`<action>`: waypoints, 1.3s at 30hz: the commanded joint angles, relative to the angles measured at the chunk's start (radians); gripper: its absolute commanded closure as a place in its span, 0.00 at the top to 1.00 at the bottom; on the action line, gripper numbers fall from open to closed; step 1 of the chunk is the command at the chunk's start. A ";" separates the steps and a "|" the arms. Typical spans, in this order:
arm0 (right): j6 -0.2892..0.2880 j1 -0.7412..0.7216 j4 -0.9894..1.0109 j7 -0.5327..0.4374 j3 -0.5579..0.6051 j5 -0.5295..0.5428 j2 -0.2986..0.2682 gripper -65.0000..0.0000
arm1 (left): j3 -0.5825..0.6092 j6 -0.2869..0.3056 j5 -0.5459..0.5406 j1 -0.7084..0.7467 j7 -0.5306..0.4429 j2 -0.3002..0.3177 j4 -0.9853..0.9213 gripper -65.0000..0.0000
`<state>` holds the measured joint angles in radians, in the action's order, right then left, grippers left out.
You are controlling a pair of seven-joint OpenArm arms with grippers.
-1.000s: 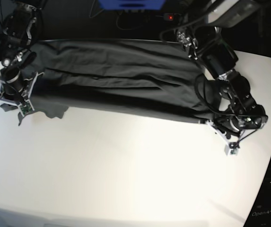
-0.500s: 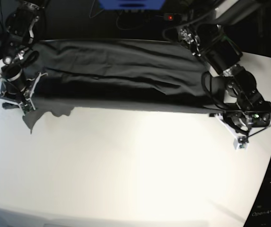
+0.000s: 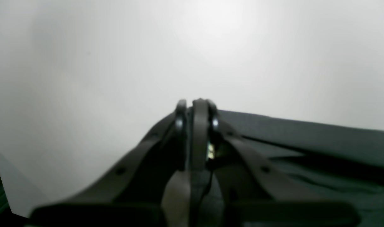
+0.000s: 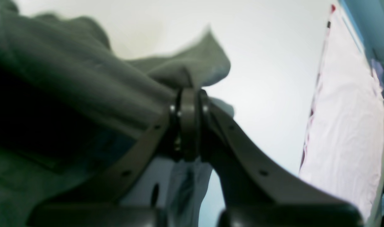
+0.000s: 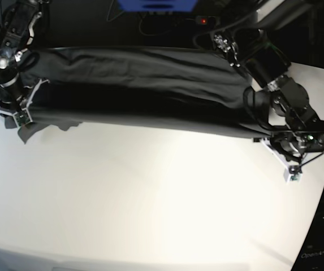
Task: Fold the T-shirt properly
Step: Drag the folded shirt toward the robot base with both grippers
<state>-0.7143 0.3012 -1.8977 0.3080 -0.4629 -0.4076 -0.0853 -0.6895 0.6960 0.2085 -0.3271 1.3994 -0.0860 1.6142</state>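
Note:
The dark charcoal T-shirt hangs stretched in a long band across the back of the white table, held at both ends. At the right end in the base view, my left gripper is shut on the cloth's edge. The left wrist view shows its fingertips pressed together on a strip of fabric, with the T-shirt running off to the right. At the other end, my right gripper is shut on the cloth. In the right wrist view the right gripper pinches a bunched fold of T-shirt, and a loose corner pokes out above it.
A blue object, cables and a small red light sit behind the table's dark back edge. The table's right edge curves close to the left arm. A pale pinkish panel fills the right side of the right wrist view.
Both grippers have moved outward, away from each other, pulling the T-shirt taut. Its front edge is straighter and the loose flap near the right gripper has drawn in.

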 commanded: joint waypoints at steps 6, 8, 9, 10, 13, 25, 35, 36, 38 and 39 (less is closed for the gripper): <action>0.016 0.033 -0.021 -0.048 -0.047 -0.003 -0.012 0.01 | 0.072 0.002 0.004 0.010 -0.003 0.012 0.015 0.06; 0.016 0.043 -0.021 -0.054 -0.049 -0.003 -0.014 0.01 | 0.095 0.002 0.004 0.021 -0.003 0.012 0.015 0.06; 0.016 0.054 -0.021 -0.056 -0.049 -0.004 -0.014 0.01 | 0.101 0.002 0.004 0.029 -0.003 0.010 0.016 0.06; 0.016 0.062 -0.021 -0.056 -0.049 -0.011 -0.014 0.01 | 0.104 0.002 0.004 0.033 -0.003 0.009 0.016 0.06; 0.016 0.068 -0.021 -0.063 -0.049 -0.023 -0.012 0.01 | 0.118 0.002 0.002 0.046 -0.003 0.007 0.016 0.06; 0.016 0.060 -0.013 -0.092 -0.044 -0.023 -0.008 0.01 | 0.143 0.002 -0.231 0.174 -0.003 0.036 0.024 0.06; 0.016 0.060 -0.004 -0.091 -0.043 -0.023 -0.008 0.01 | 0.143 0.002 -0.461 0.274 -0.003 0.107 0.019 0.06; 0.016 0.060 0.003 -0.091 -0.043 -0.023 -0.008 0.01 | 0.143 0.002 -0.488 0.286 -0.003 0.116 0.019 0.06; 0.016 0.051 0.023 -0.091 -0.043 -0.023 -0.008 0.01 | 0.143 0.002 -0.542 0.308 -0.003 0.144 0.018 0.06; 0.016 0.040 0.036 -0.091 -0.043 -0.023 -0.008 0.01 | 0.143 0.002 -0.567 0.319 -0.003 0.157 0.016 0.06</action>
<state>-0.7120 0.3515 -1.8450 0.2356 -0.5018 -0.4370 -0.0799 -0.5465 0.6960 -0.3500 0.0013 1.3952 0.0631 1.6173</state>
